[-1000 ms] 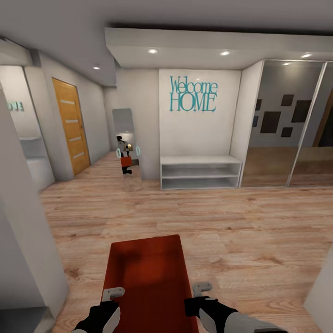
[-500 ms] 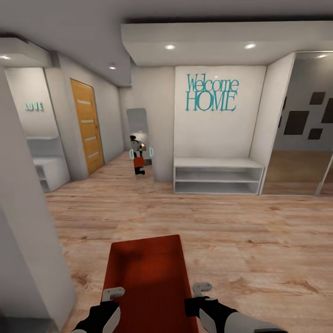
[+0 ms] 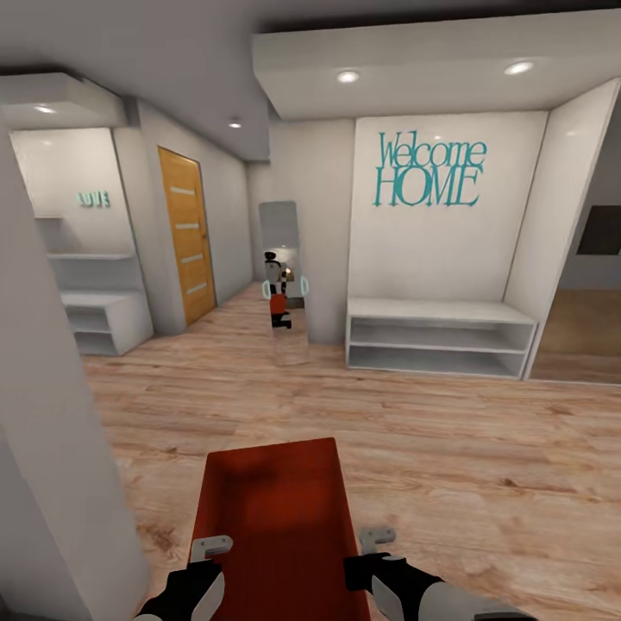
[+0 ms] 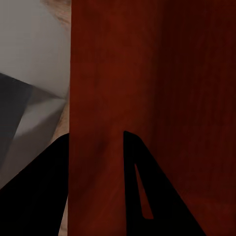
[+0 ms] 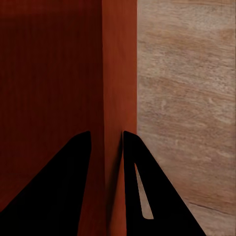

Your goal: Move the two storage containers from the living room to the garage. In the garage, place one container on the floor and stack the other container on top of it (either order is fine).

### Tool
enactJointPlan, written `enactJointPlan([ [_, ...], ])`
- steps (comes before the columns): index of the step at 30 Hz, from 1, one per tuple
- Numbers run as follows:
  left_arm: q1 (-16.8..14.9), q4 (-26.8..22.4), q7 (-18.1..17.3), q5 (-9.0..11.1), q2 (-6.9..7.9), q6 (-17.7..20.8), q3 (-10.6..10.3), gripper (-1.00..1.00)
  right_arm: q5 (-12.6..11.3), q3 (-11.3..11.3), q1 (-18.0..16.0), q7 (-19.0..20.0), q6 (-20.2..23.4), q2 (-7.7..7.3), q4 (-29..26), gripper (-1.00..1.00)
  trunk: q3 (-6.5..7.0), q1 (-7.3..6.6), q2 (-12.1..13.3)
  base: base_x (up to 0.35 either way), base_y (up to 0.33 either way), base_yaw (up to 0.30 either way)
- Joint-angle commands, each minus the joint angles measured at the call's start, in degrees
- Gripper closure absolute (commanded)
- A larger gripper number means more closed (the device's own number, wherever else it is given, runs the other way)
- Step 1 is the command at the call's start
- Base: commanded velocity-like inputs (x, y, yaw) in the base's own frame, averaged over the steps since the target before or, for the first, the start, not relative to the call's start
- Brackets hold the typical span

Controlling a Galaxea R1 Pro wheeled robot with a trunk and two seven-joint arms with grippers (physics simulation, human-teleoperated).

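Where the light wood-plank floor (image 3: pixel 448 448) spreads across a white-walled entrance hall, the head view takes in the room from left to right. A white wall edge (image 3: pixel 43 431) stands close at the left. Beyond it is a white shelf unit (image 3: pixel 99 315) under small teal lettering (image 3: pixel 93 199), then an orange wooden door (image 3: pixel 191 233). A tall narrow mirror (image 3: pixel 285 285) leans against the wall further along and reflects the robot. To its right is a low white bench shelf (image 3: pixel 440 336) beneath teal "Welcome HOME" lettering (image 3: pixel 429 170). Spotlights shine in the ceiling above.

Low in the middle of the head view, one orange-red storage container (image 3: pixel 274 517) is carried above the floor, open side up. Its long axis runs straight away from the robot, towards the far wall, with a short end nearest the mirror side of the room.

The left end effector (image 3: pixel 210 552) is clamped on the container's left long wall; in the left wrist view one finger (image 4: pixel 34 196) lies outside the ribbed wall (image 4: pixel 98 98) and the other inside. The right end effector (image 3: pixel 373 543) grips the right long wall, and the right wrist view shows its fingers (image 5: pixel 162 196) pinching that wall (image 5: pixel 118 73) over the planks.
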Motion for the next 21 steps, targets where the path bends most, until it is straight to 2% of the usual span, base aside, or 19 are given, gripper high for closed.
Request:
enactJointPlan([
  [1,0.06,-0.01,-1.56,2.13,0.12,-0.05,-1.69,1.00,0.58,-1.69,-0.13,0.38,0.14,0.00,-2.45,1.00,-0.07,0.03,-0.04,0.343,0.000,0.004],
  [21,0.06,-0.01,-1.56,2.13,0.14,-0.05,-1.74,1.00,0.58,-1.69,-0.13,0.41,0.14,0.00,-2.45,1.00,-0.07,0.03,-0.04,0.343,0.000,0.000],
])
